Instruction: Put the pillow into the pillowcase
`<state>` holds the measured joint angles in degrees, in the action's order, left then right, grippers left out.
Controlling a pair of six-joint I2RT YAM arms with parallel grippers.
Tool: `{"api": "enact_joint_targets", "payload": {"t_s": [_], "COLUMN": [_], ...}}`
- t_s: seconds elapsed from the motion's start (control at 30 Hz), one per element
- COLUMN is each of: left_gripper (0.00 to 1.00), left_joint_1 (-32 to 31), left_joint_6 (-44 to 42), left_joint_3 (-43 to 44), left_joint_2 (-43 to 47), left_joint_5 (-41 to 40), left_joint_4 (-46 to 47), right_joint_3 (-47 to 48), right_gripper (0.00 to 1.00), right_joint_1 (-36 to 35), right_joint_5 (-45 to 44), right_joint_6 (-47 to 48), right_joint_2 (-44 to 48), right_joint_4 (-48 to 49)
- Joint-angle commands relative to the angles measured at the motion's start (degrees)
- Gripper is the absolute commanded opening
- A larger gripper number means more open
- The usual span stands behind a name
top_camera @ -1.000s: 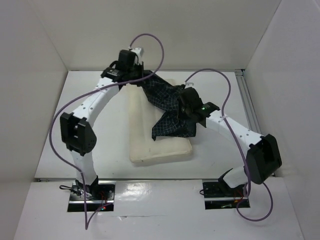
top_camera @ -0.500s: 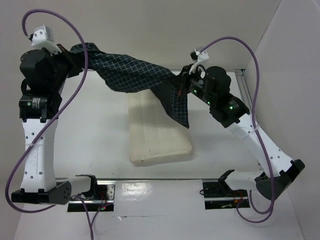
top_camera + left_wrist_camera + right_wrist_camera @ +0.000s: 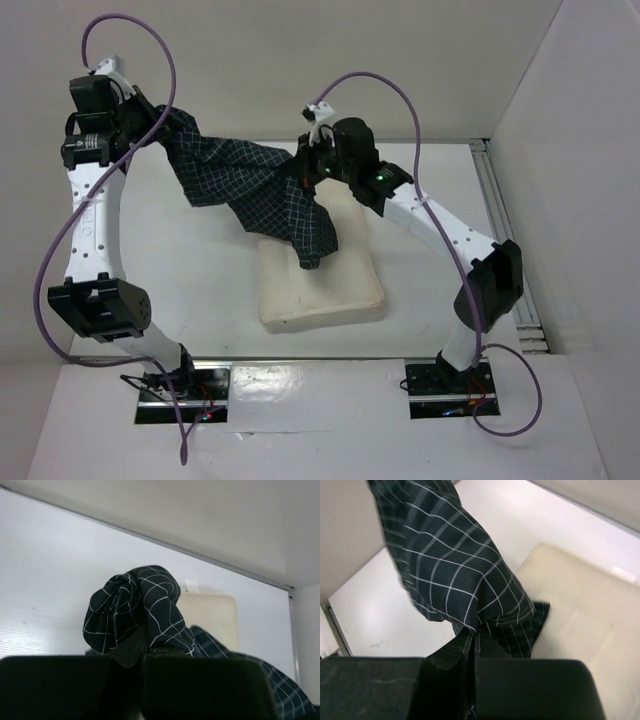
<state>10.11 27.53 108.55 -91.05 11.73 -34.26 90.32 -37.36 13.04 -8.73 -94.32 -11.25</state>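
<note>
The cream pillow point(image 3: 320, 280) lies flat on the white table, long side running away from the arm bases. The dark checked pillowcase point(image 3: 255, 185) hangs in the air above it, stretched and twisted between both grippers, one corner drooping onto the pillow's far half. My left gripper point(image 3: 150, 120) holds it high at the back left, shut on a bunched end point(image 3: 135, 610). My right gripper point(image 3: 308, 168) is shut on the other end over the pillow's far edge, with pillowcase point(image 3: 455, 570) and pillow point(image 3: 585, 610) in its view.
White walls enclose the table on the left, back and right. A metal rail point(image 3: 500, 210) runs along the table's right edge. Purple cables point(image 3: 130, 30) loop above both wrists. The two arm bases point(image 3: 180, 385) sit at the near edge.
Both arms lifted the pillowcase off the pillow and pulled it apart. Since half a second ago the right gripper has moved left toward the centre, and the cloth hangs lower and more twisted.
</note>
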Motion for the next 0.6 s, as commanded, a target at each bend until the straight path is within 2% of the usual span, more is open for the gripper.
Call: {"api": "enact_joint_targets", "payload": {"t_s": [0.0, 0.03, 0.1, 0.17, 0.23, 0.27, 0.3, 0.33, 0.37, 0.4, 0.5, 0.57], "left_gripper": [0.0, 0.0, 0.0, 0.0, 0.0, 0.0, 0.22, 0.53, 0.77, 0.92, 0.93, 0.93], "left_joint_1": [3.06, 3.94, 7.27, 9.04, 11.24, 11.77, 11.78, 11.78, 12.3, 12.3, 12.3, 12.3], "left_joint_6": [3.23, 3.75, 3.76, 3.23, 3.23, 3.23, 2.71, 2.18, 1.31, 0.69, 0.16, 0.16], "left_joint_3": [2.03, 1.06, 5.07, 7.64, 2.49, 0.71, -0.78, -2.28, -4.73, -5.28, -5.28, -5.28], "left_joint_2": [5.59, 6.14, 3.71, 2.8, 2.8, 3.41, 3.42, 3.42, 3.94, 3.95, 2.46, 3.32], "left_joint_5": [11.02, 12.6, 17.09, 15.27, 11.76, 7.04, 4.12, 1.4, -2.11, -2.15, -2.67, -3.2], "left_joint_4": [4.45, 5.77, 1.59, -1.76, -2.3, -2.3, -2.3, -2.3, -2.3, -2.91, -4.76, -4.76], "right_joint_3": [9.95, 9.96, 10.49, 10.49, 10.49, 9.79, 7.78, 6.72, 6.1, 6.09, 5.14, 2.24], "right_gripper": [0.0, 0.0, 0.0, 0.0, 0.0, 0.04, 0.11, 0.24, 0.68, 0.79, 0.89, 0.91], "right_joint_1": [0.19, -1.21, -2.97, -7.09, -12.17, -13.86, -15.53, -17.02, -19.82, -21.16, -22.93, -21.18], "right_joint_5": [5.05, 6.11, 9.8, 11.66, 11.66, 11.05, 10.52, 10.52, 10.52, 10.52, 3.69, 0.95], "right_joint_6": [-0.93, -1.55, -1.55, 0.02, 1.17, 1.17, 1.17, 1.17, 0.22, 0.21, -0.32, -1.55], "right_joint_2": [-1.21, -1.21, -1.82, -3.75, -6.74, -7.88, -9.89, -10.96, -12.1, -13.16, -13.7, -8.88], "right_joint_4": [9.54, 11.05, 13.26, 12.31, 8.97, 8.0, 7.38, 6.77, 5.98, 4.58, -1.58, -2.81]}}
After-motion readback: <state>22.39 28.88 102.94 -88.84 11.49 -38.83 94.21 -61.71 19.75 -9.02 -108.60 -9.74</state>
